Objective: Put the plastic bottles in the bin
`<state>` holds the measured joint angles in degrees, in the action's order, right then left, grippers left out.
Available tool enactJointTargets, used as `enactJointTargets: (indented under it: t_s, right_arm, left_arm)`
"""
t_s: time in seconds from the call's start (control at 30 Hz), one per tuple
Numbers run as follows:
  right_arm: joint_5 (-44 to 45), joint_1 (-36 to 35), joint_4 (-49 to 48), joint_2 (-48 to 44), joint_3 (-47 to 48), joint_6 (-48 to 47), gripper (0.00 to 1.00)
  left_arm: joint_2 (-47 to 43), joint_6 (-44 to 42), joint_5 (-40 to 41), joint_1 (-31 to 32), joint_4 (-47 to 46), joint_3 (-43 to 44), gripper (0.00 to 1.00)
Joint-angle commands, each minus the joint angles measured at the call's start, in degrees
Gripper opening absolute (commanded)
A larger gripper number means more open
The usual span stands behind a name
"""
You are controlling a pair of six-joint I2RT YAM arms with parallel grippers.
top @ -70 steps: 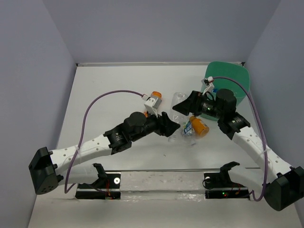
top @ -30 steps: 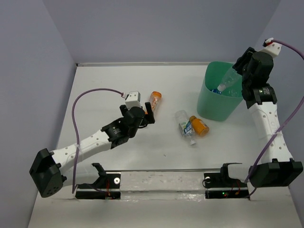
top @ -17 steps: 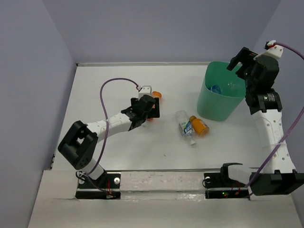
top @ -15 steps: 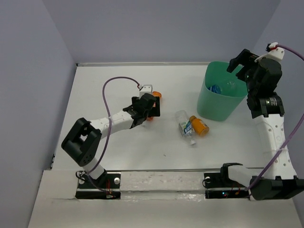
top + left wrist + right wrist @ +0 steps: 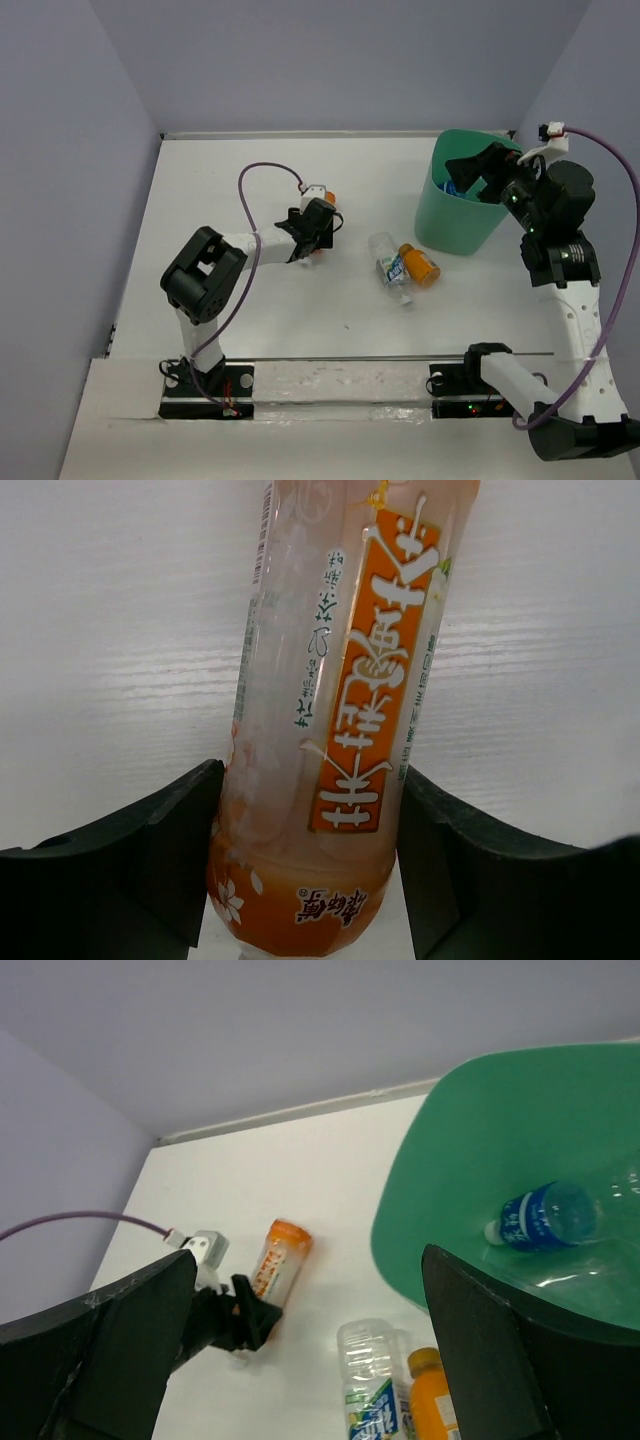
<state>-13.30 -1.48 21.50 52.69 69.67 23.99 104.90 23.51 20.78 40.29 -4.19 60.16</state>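
On the matte white table [image 5: 250, 180], enclosed by plain lavender walls [image 5: 330, 60], your left gripper [image 5: 310, 232] is closed on a lying orange bottle [image 5: 330, 730] with a glossy printed label. Your right gripper [image 5: 460, 172] hangs spread wide and empty over the smooth, tapered mint-green bin [image 5: 450, 225], which contains a blue-labelled bottle [image 5: 545, 1215]. A clear bottle [image 5: 385, 258] and a second orange bottle [image 5: 418, 264] lie side by side near it.

Bin [image 5: 450, 225] mouth open above; blue-label bottle [image 5: 545, 1215] inside. Clear bottle [image 5: 385, 260], orange bottle [image 5: 420, 266] touching, just beside bin wall. Bare table [image 5: 350, 215] between them and orange-label bottle [image 5: 340, 680] filling left gripper [image 5: 310, 810].
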Motion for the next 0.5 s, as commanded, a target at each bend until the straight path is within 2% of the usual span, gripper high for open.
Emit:
enactJointTargets:
  t_s: [0.0,0.03,0.07,0.13,0.2,0.3,0.37,0.47]
  right_arm:
    - [-10.16,-2.47,-3.30,-2.06,0.03,2.37,0.99]
    - [-11.91,-3.44,-3.91,-2.15,-0.67,2.81,0.99]
    - [-12.10,-4.66,-4.88,-2.15,-1.46,3.51,0.99]
    - [-10.62,-10.37,-5.85,-1.45,-4.00,4.40,1.00]
    - [-7.98,-19.06,-8.39,0.39,-6.64,4.84,1.00]
    - [-2.46,-27.49,-12.00,5.21,-8.66,5.97,1.00]
    - [-1.13,-29.18,-14.10,7.32,-9.11,6.24,1.00]
    - [-1.29,-29.20,-18.75,9.36,-11.13,8.44,1.00]
  left_arm:
    - [-2.76,0.57,1.73,-0.04,-1.52,0.05,0.60]
    - [-5.82,0.84,1.46,0.05,-2.31,-1.96,0.55]
    - [-7.68,1.27,0.59,0.22,-4.58,-3.37,0.55]
    - [-14.09,1.80,-1.69,1.01,-7.05,-7.50,0.54]
    - [-20.68,1.98,-3.89,1.80,-10.66,-11.37,0.54]
    - [-28.92,2.94,-12.84,2.86,-16.54,-16.19,0.54]
    - [-34.29,4.17,-19.85,3.73,-21.71,-18.58,0.54]
    - [-37.92,6.72,-25.94,4.88,-26.12,-22.36,0.55]
